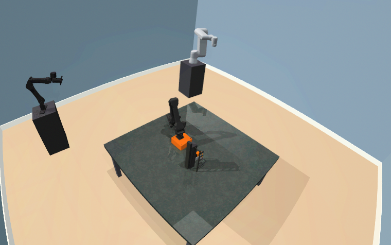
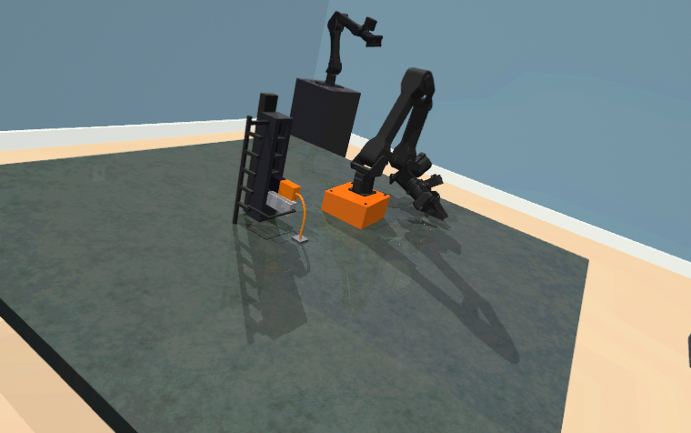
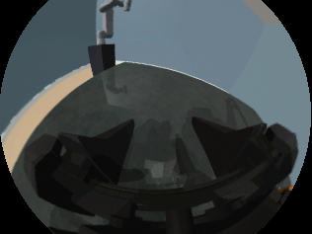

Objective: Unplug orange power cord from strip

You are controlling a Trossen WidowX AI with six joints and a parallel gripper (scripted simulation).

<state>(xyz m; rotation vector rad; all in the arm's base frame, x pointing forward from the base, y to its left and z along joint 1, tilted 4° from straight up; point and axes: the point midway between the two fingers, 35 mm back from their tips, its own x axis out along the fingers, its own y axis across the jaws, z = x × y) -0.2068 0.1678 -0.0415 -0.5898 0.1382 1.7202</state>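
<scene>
One end effector point(image 2: 430, 204), fingers spread, empty, low over counter point(image 2: 153, 306), facing away from power strip point(image 2: 273, 153). Orange plug point(image 2: 289, 189) seated in strip; cord point(image 2: 303, 214) drooping to counter. Risks: long swing-round clipping upright strip; pull toppling it.

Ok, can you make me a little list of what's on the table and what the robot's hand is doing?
arm: black, on an orange base, folded down low
end effector: open, holding nothing, near the table, on the far side of the base from the strip
power strip: black, standing upright like a tall column
plug: orange, still in the strip
cord: orange, curving down to the table
</scene>
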